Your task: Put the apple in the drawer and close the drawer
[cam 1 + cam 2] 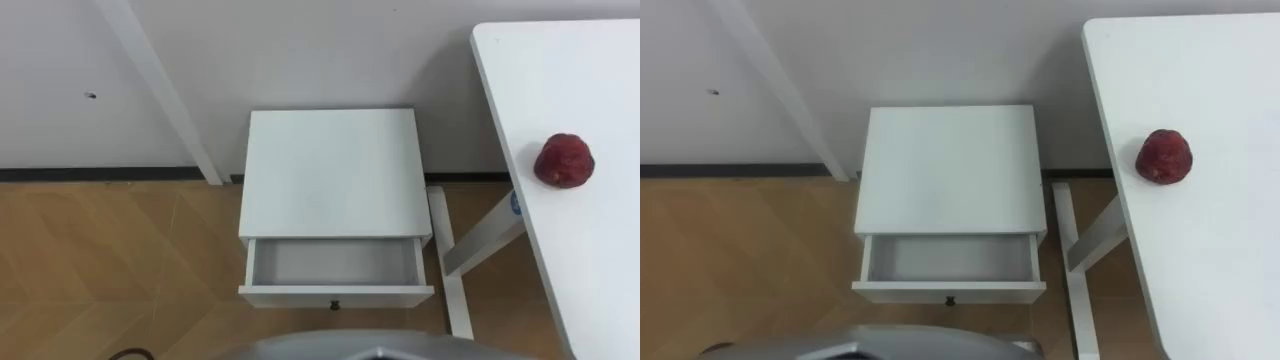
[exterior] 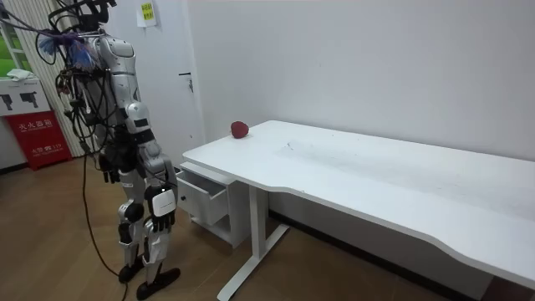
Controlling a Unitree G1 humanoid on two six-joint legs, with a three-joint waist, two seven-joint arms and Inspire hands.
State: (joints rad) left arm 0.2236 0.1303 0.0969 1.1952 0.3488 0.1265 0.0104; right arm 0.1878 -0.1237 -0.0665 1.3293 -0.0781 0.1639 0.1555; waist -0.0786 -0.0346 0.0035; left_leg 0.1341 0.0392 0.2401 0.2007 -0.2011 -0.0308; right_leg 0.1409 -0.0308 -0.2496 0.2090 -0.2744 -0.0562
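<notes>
- Plainly, no part of the task is showing as done: the apple (image 1: 564,161) is sitting on the white table (image 1: 590,270) at the right, near the table's left edge and well apart from the drawer.
- The drawer (image 1: 335,296) of the small white cabinet (image 1: 332,170) is standing pulled out toward the robot. Its inside is lying bare, and its small dark knob (image 1: 335,304) is facing the near side.
- The robot is standing just in front of the cabinet, beside the table's left end, with both arms hanging down in the room view.
- The right hand (image 2: 160,216) is hanging low on the side nearer the room camera, and the left hand (image 2: 110,170) is hanging by the hip. Both are open, and neither is carrying the apple.
- In my judgement 3 steps are remaining: taking the apple off the table, setting it down inside the drawer, and pushing the drawer front in until it is sitting flush with the cabinet.
</notes>
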